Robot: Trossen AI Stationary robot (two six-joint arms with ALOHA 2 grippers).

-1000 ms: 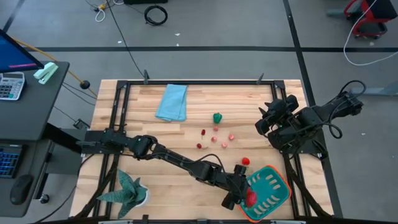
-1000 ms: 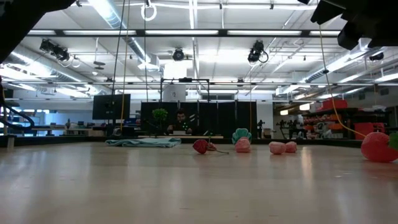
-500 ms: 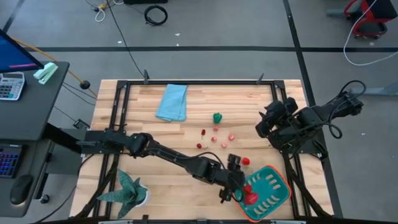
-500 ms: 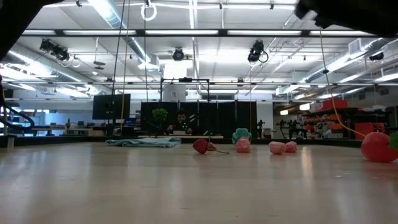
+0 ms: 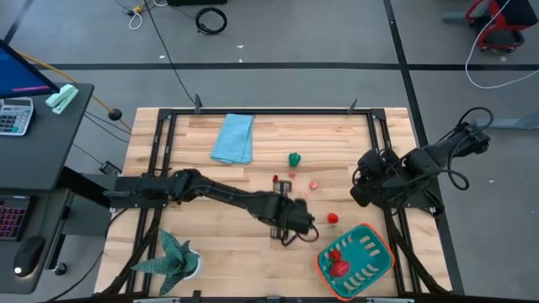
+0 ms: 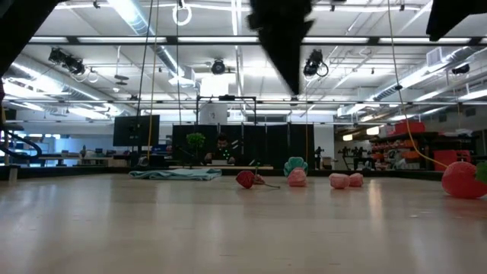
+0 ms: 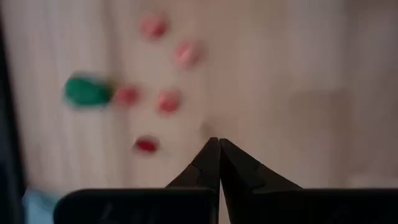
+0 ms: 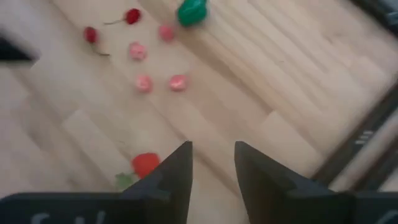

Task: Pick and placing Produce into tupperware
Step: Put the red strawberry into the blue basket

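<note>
The teal, orange-rimmed tupperware (image 5: 358, 259) sits at the table's near right with red produce (image 5: 338, 262) lying inside. A red strawberry (image 5: 333, 218) lies on the wood just beyond it. A green piece (image 5: 294, 158) and small red and pink pieces (image 7: 168, 101) lie mid-table. My left gripper (image 5: 289, 223) hangs shut and empty above the table's middle, on the near side of those pieces; its closed tips (image 7: 217, 143) meet in the wrist view. My right gripper (image 8: 212, 155) is open and empty by the right edge, high above the strawberry (image 8: 145, 164).
A folded light blue cloth (image 5: 232, 137) lies at the far left. A green star-shaped plant (image 5: 173, 257) stands at the near left corner. A black frame (image 5: 269, 111) runs along the table's edges. Bare wood lies between the plant and the tupperware.
My left gripper has drawn back from the tupperware's left rim toward the table's middle, rising and tipping as it went, and its fingers have closed on nothing. Red produce stays in the tupperware. My right gripper has turned and swung slightly toward the near edge.
</note>
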